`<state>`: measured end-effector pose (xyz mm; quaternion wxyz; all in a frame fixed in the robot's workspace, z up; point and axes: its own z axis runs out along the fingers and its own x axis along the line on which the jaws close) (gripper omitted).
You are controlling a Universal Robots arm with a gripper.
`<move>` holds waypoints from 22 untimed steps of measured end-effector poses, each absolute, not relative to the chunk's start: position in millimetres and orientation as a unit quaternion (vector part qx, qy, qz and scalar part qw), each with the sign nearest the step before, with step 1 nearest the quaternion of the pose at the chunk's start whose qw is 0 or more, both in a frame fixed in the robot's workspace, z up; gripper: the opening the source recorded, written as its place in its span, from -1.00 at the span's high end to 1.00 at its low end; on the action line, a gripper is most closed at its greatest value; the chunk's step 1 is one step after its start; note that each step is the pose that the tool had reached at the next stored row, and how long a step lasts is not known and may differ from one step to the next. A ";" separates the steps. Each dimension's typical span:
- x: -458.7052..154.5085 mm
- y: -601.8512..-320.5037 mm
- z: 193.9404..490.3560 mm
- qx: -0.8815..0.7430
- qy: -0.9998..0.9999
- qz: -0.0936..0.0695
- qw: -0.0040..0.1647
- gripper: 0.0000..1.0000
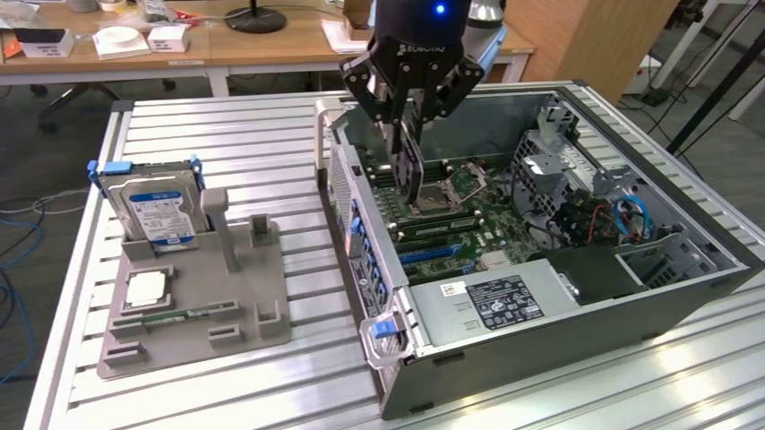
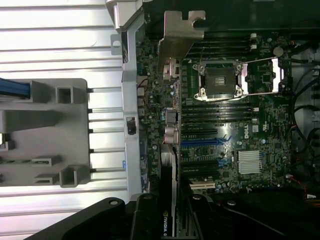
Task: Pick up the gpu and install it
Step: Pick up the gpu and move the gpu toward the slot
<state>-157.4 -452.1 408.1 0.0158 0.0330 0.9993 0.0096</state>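
Note:
My gripper [image 1: 404,116] is shut on the gpu [image 1: 408,170], a thin dark card that hangs edge-down from the fingers. The card is over the open computer case [image 1: 669,296], well above the motherboard [image 1: 472,242] and next to the case's rear wall. In the wrist view the gpu [image 2: 169,170] runs edge-on away from the gripper [image 2: 167,222]. Its silvery end bracket [image 2: 178,35] lies close to the case's rear panel [image 2: 131,100]. The card's lower edge is above the expansion slots [image 2: 200,165] beside the CPU socket [image 2: 220,80].
A grey parts holder [image 1: 197,305] stands to the exterior view's left of the case, carrying an upright silver hard drive [image 1: 153,208], a CPU [image 1: 146,288] and a green memory stick [image 1: 179,315]. Drive cages and cables [image 1: 597,206] fill the case's far side. Desks stand behind the table.

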 end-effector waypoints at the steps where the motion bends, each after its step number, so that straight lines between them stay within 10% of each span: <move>1: -155.6 -452.1 408.1 0.033 0.999 0.010 0.016 0.47; 22: -127.3 -452.1 408.1 0.033 0.999 0.010 0.016 0.47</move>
